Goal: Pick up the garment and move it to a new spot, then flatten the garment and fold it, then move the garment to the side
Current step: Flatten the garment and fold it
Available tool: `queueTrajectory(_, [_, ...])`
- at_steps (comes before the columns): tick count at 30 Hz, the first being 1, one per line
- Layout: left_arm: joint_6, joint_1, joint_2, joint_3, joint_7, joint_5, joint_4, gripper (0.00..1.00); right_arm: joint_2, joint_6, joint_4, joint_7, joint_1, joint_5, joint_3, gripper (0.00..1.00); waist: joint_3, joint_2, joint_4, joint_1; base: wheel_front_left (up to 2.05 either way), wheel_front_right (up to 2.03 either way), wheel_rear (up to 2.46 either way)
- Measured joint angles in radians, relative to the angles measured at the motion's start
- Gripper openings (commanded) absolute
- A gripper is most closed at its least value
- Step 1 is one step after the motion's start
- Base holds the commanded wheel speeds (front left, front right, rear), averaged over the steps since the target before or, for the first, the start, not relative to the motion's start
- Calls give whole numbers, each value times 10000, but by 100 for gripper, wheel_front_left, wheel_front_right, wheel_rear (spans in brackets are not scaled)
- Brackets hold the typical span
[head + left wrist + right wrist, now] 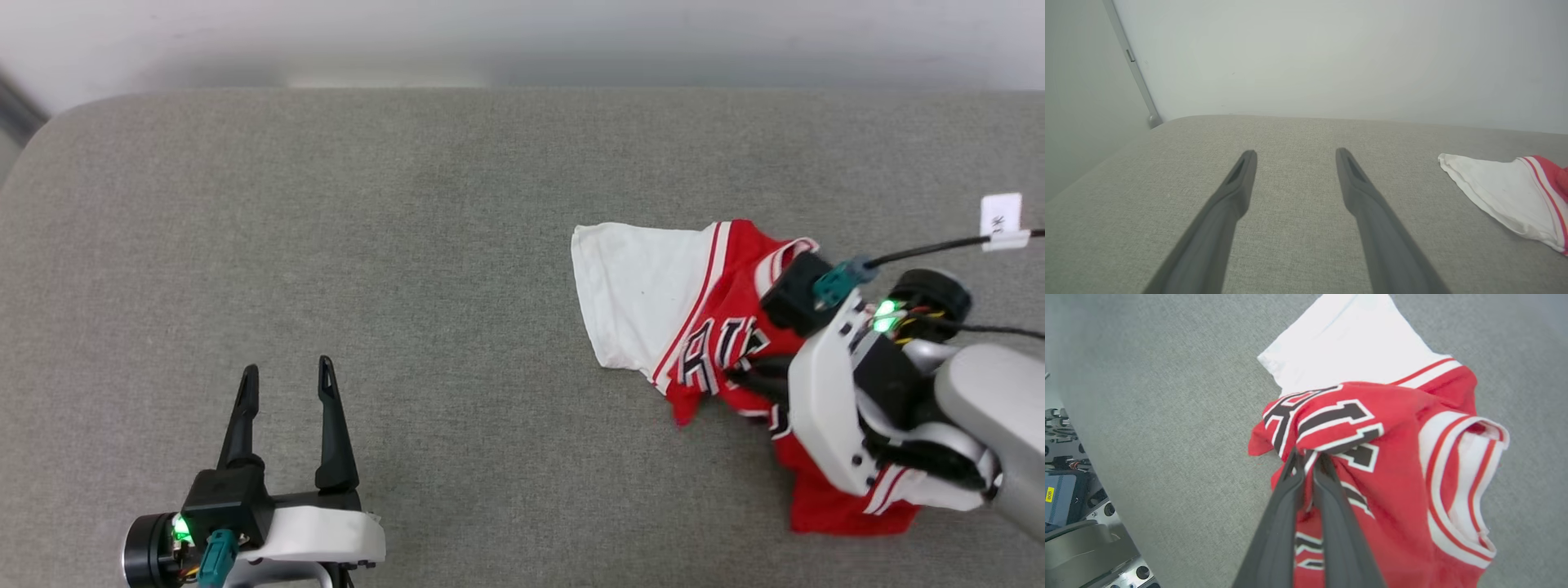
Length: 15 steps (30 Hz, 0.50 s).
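The garment [718,310], a red jersey with white sleeves and black white-outlined lettering, lies crumpled at the right of the grey surface. One white sleeve [1498,192] spreads out toward the left. My right gripper [1308,457] is shut on a raised fold of red cloth by the lettering [1331,420]; in the head view its dark fingers reach left from the wrist [833,392]. My left gripper [286,374] rests open at the lower left, far from the garment [1392,457], with nothing between its fingers [1241,175].
The grey fabric surface [408,245] runs wide to the left and back, ending at a pale wall [522,33]. A black cable with a white tag [1000,220] trails from the right wrist. Robot base parts [1069,522] show at the right wrist view's left edge.
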Motion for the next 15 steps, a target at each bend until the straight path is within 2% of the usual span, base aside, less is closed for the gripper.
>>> queueTrajectory(5, [44,39,0,-48,0,-4,-82,100,173,0,-487,-209,546,54,656,0,-87,0,-56,0,0,0,0])
queueTrajectory(10, [73,78,0,-86,0,-52,-90,100,725,0,272,-176,1409,-54,1149,0,26,0,-38,0,0,0,0])
queueTrajectory(11, [73,78,0,-81,0,-52,-79,100,796,0,397,-226,1430,-257,1177,4,29,0,-36,0,0,0,0])
queueTrajectory(12, [73,78,-2,-81,0,-52,-67,100,863,0,502,-351,1430,-337,1183,96,15,0,-39,0,0,0,0])
queueTrajectory(13, [71,82,0,-48,0,-48,-38,100,924,0,564,-566,1438,-341,1200,100,-14,0,-50,0,0,0,0])
queueTrajectory(15, [25,111,2,63,0,33,8,100,972,2,573,-1043,1427,-535,1172,100,-109,0,-102,1,0,0,0])
